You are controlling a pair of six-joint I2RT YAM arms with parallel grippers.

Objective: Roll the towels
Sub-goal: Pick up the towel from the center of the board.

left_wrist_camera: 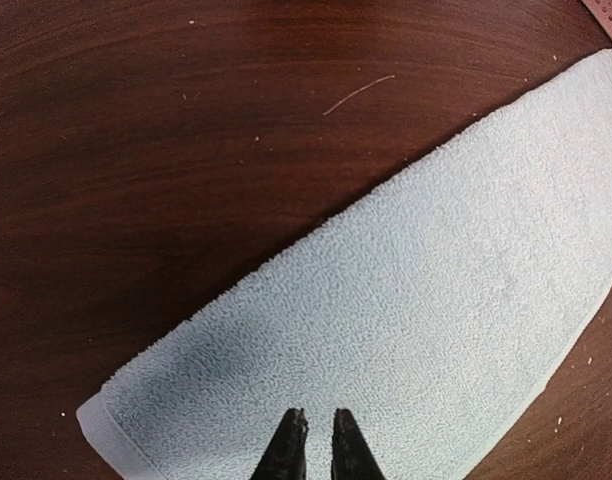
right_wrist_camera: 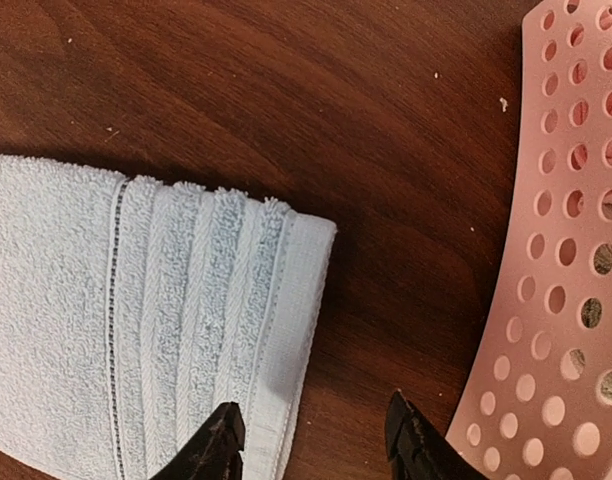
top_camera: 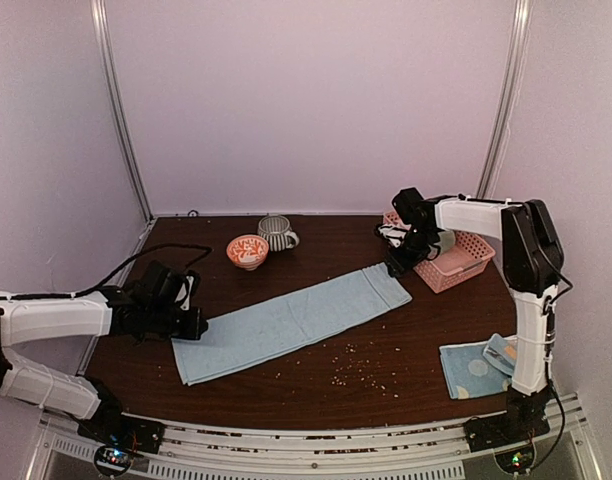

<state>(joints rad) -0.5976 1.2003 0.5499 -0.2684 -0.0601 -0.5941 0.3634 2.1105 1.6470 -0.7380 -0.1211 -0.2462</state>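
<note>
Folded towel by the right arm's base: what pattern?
The folded towel is light blue with pale dots; top external view.

Long towel flat on the worktop, slanting from lower left to upper right, bowl and mug side by side behind it, basket beside its upper-right end, folded towel at lower right, crumbs between both towels.

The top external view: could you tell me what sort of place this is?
Likely a robot test booth: plain white walls and metal posts enclose a dark wooden table, with left arm and right arm mounted on a rail.
</note>
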